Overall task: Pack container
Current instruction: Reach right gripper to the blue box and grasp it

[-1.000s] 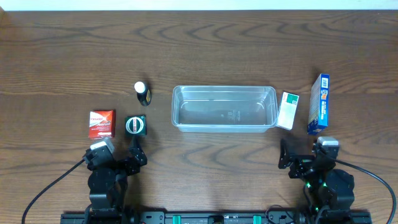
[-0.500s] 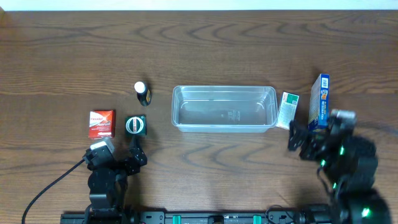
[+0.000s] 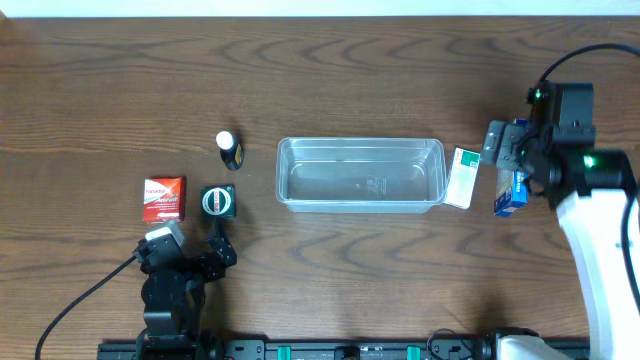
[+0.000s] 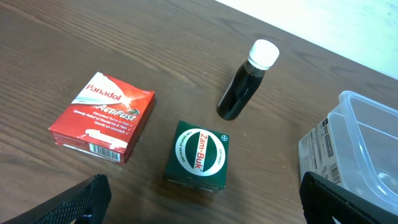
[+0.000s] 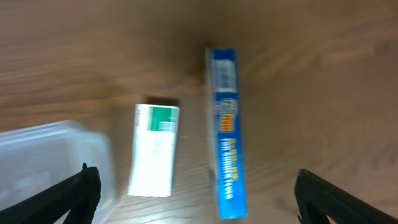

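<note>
The clear plastic container lies empty in the middle of the table; its corner shows in the left wrist view and the right wrist view. My right gripper is open and empty, hovering above a blue box and a white-and-green box right of the container. My left gripper is open and empty near the front edge, just in front of a green Zam-Buk box.
A red Panadol box lies left of the green box. A dark bottle with a white cap lies behind them, left of the container.
My right arm has lifted from the front edge and swung back and right, over the blue box. The left arm and the objects have not moved.
</note>
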Robot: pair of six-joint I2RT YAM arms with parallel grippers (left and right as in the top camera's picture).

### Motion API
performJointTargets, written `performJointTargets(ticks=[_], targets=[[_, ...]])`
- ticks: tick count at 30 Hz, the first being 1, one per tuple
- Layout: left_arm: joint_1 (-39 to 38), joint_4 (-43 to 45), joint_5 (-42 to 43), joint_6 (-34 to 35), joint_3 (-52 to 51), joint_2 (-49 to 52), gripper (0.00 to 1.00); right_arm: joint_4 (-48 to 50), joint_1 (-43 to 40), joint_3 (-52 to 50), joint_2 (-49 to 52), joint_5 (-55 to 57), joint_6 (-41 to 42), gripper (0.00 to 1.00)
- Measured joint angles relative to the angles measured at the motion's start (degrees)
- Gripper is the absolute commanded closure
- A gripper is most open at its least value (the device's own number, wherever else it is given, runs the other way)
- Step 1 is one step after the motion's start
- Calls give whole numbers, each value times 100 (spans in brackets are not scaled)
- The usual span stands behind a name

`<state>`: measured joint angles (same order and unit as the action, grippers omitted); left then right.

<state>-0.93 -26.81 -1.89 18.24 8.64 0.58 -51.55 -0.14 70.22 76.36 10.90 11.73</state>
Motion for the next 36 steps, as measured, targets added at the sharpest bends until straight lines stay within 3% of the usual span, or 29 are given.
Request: performJointTargets(ticks=[9,14,19,24,28,36], targets=[[0,0,0,0,0,2,2,212,-852,2,1602,-63,295,13],[0,0,0,0,0,2,2,378,-863,2,2223,-337,343,28],[0,0,0,0,0,0,2,426,-863,2,2315,-407,387,51],[0,0,0,0,0,2,2,433,-863,2,2315,-452,400,87],[0,0,0,0,0,0,2,396,-863,2,2315,-472,415,84],[0,0,0,0,0,0,2,149,-859,2,1976,-505,415,89]])
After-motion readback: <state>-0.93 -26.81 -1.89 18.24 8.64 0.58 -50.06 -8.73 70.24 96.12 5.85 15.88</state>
